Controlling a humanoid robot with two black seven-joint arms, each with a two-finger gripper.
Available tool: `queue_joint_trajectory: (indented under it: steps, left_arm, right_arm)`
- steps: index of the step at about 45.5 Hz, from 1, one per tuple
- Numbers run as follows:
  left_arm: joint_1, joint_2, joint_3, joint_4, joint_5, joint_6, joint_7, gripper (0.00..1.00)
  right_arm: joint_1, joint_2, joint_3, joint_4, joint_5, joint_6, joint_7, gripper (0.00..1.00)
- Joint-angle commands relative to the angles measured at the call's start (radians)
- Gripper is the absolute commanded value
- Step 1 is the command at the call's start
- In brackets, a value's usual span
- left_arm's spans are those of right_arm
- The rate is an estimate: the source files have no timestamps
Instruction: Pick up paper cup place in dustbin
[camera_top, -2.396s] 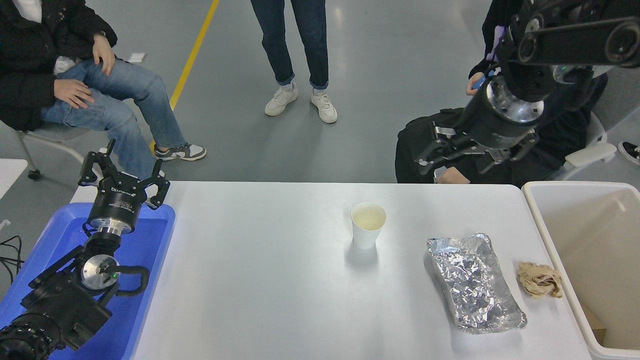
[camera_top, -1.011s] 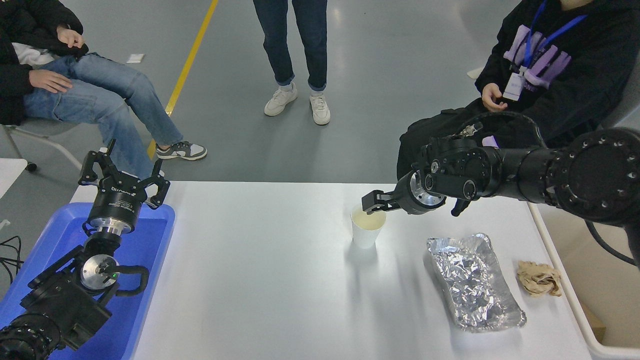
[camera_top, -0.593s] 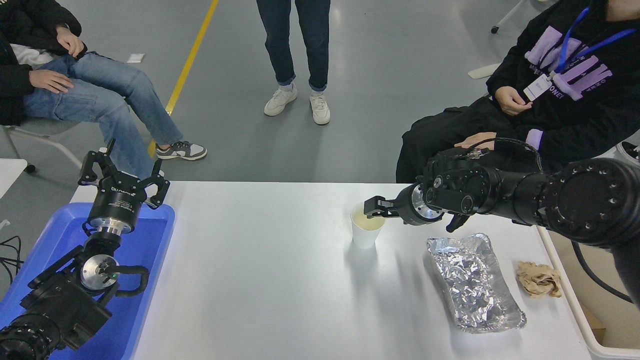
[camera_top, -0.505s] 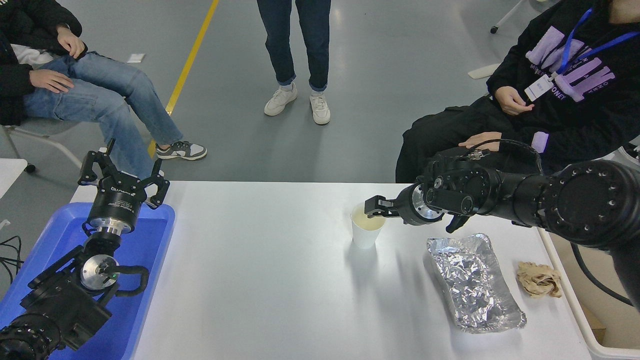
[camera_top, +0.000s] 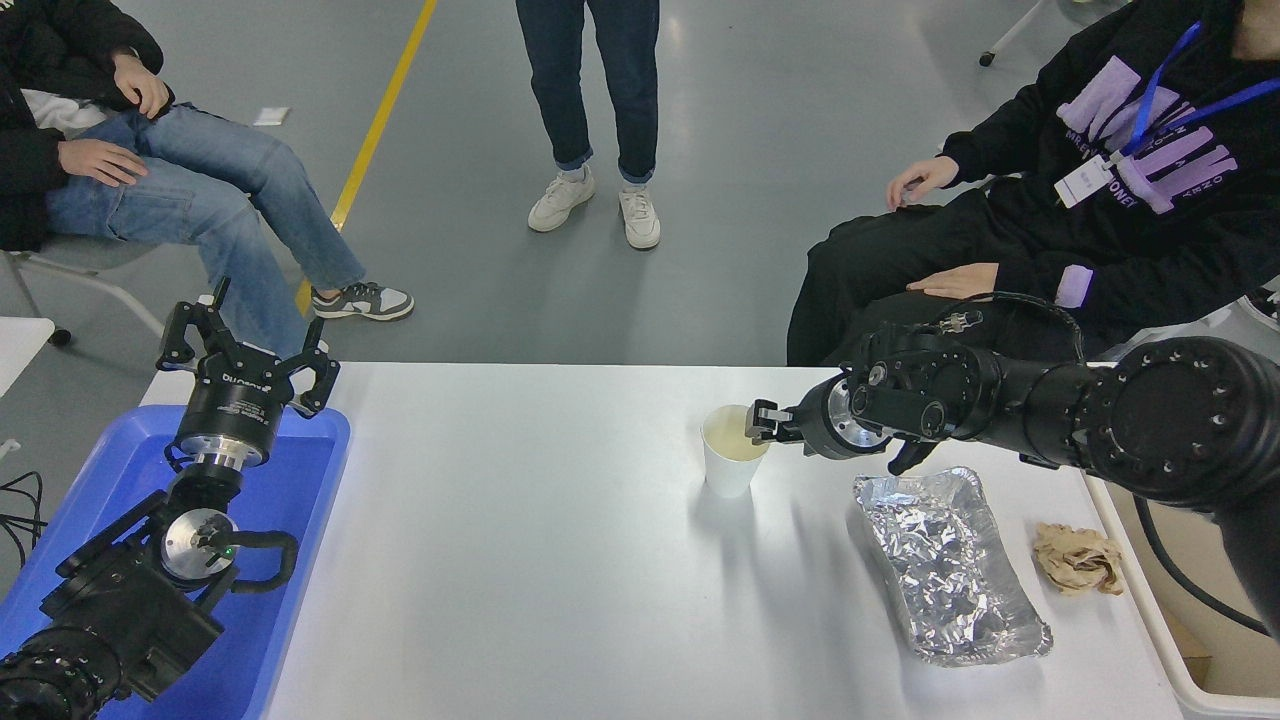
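The paper cup (camera_top: 735, 450) was seen upright mid-tabletop (camera_top: 520, 540), the right gripper (camera_top: 762, 421) at its right rim with fingers seemingly narrowed on the wall, though contact could not be confirmed; lifting and carrying to the dustbin (camera_top: 1165, 640) remained, the left gripper (camera_top: 245, 365) parked open.

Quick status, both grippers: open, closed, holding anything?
Left gripper: open, empty, parked above the blue tray.
Right gripper: at the paper cup rim's right side; closed or not cannot be told.
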Motion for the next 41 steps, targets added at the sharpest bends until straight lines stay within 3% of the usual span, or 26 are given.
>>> queue_joint_trajectory:
  steps: [1, 26, 35, 41]
  left_arm:
    - [0.000, 0.000, 0.000, 0.000, 0.000, 0.001, 0.000, 0.98]
    - [0.000, 0.000, 0.000, 0.000, 0.000, 0.000, 0.001, 0.98]
    - [0.000, 0.000, 0.000, 0.000, 0.000, 0.000, 0.001, 0.98]
    - [0.000, 0.000, 0.000, 0.000, 0.000, 0.001, 0.001, 0.98]
  right_arm:
    - [-0.003, 0.000, 0.029, 0.018, 0.003, 0.015, -0.003, 0.00]
    - [0.046, 0.000, 0.033, 0.027, 0.081, 0.101, 0.001, 0.00]
    - [0.239, -0.005, -0.035, 0.196, 0.078, 0.188, 0.003, 0.00]
    - [0.417, -0.071, -0.162, 0.277, 0.078, 0.282, 0.006, 0.00]
